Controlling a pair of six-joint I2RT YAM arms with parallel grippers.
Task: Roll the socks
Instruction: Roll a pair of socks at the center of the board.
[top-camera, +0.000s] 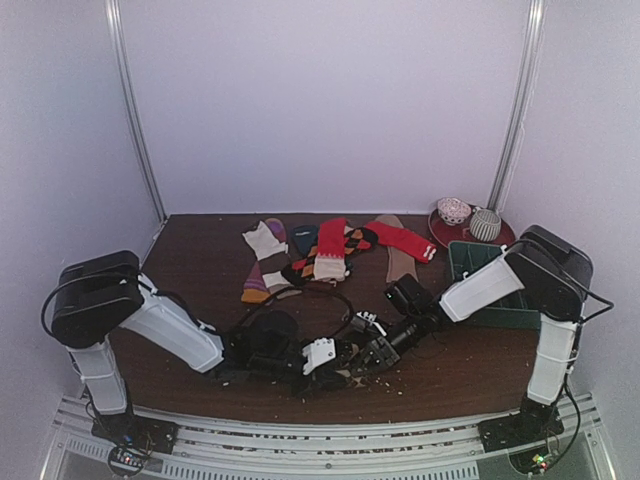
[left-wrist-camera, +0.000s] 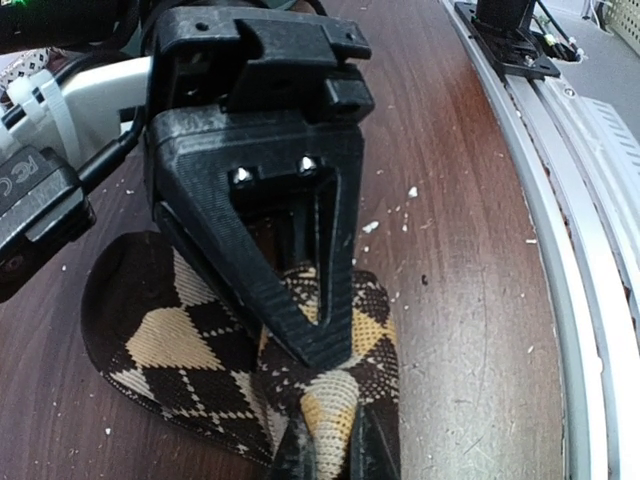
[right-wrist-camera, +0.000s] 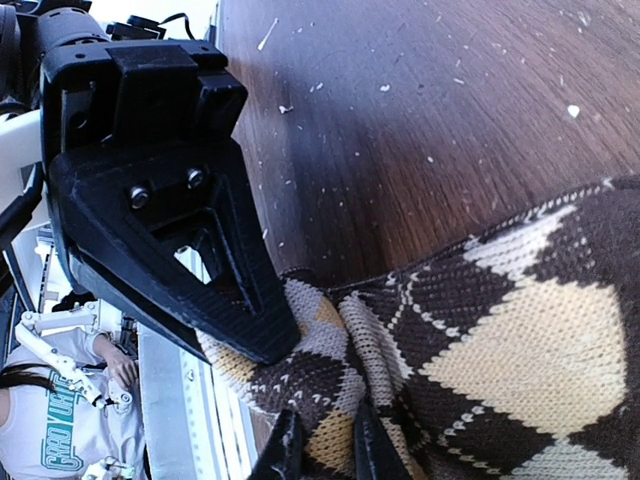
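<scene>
Seen from above, two arms (top-camera: 170, 330) reach inward and meet low over the near middle of the counter (top-camera: 200, 250), hiding most of what they hold. The wrist cameras show it: the left fingers (left-wrist-camera: 300, 460) are closed on a raised fold of the argyle sock (left-wrist-camera: 170, 340), and the right fingers (right-wrist-camera: 290, 450) pinch a bunched fold of the same sock. The rest of it lies flat on the wood.

Only the top view shows the far side. A pile (top-camera: 300, 255) of loose socks lies there, about seven, though overlaps make the count unsure. Among them is a red sock (top-camera: 330, 248) with a striped cuff, and a second red one angles off to the right. One dark red plate (top-camera: 440, 232) at the far right holds two rolled socks (top-camera: 470, 218). One green bin (top-camera: 470, 262) sits just in front of it.

The counter is dark wood grain flecked with pale crumbs, with a metal rail (left-wrist-camera: 590, 250) along its near edge. Plain white walls (top-camera: 320, 100) enclose it. The right wrist view alone catches a person (right-wrist-camera: 50, 420) in a white T-shirt beyond the edge.
</scene>
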